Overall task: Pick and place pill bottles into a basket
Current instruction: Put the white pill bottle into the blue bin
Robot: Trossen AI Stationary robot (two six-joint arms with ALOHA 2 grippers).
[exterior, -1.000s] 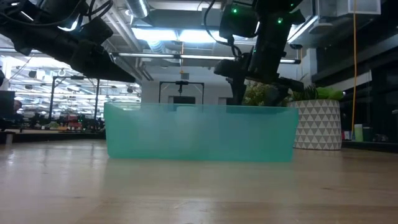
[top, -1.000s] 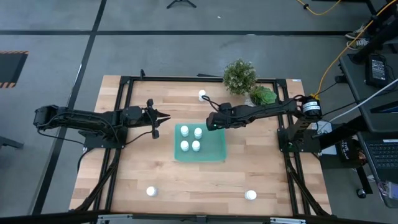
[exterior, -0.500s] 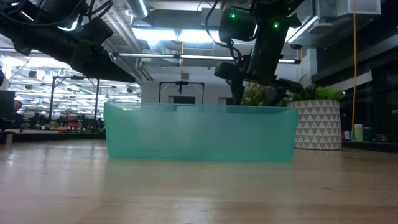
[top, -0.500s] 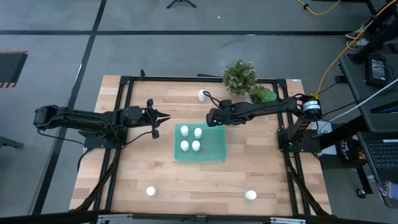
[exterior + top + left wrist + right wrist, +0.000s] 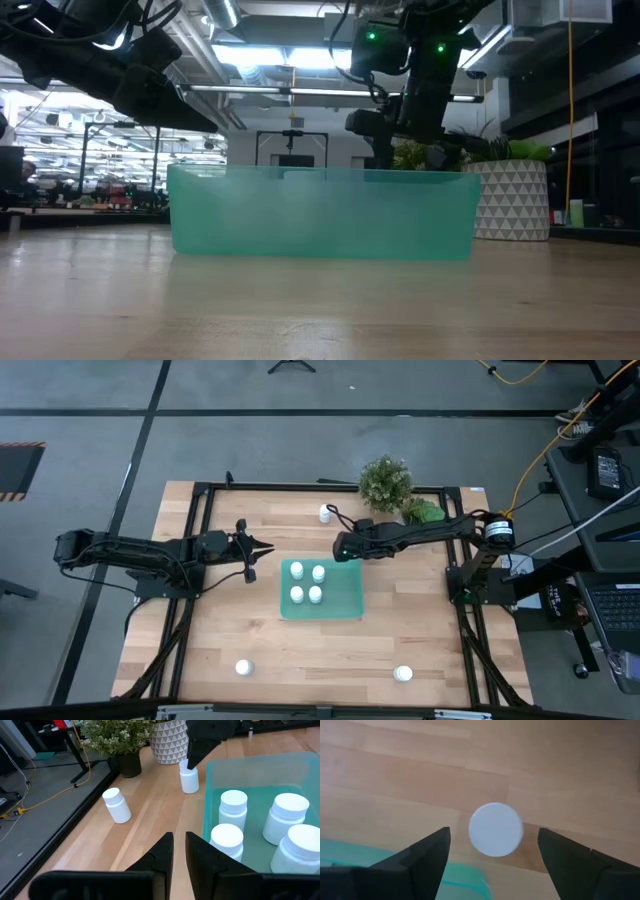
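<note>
The counter (image 5: 200, 640) carries a teal basket (image 5: 340, 606) at its middle, with four white pill bottles (image 5: 297, 570) in its 9 o'clock half. A plant pot (image 5: 510, 200) stands at 1 o'clock. The right pincer (image 5: 492, 851) hangs at the basket's 12 o'clock edge, spread wide above one bottle (image 5: 496, 829) (nothing gripped). The left pincer (image 5: 179, 847) waits at 9 o'clock, nearly shut, empty. Loose bottles stand at 12 (image 5: 325, 513), 7 (image 5: 242, 668) and 5 o'clock (image 5: 402, 674).

Eight pill bottles (image 5: 297, 569), one basket (image 5: 345, 605), two plants (image 5: 385, 480).
</note>
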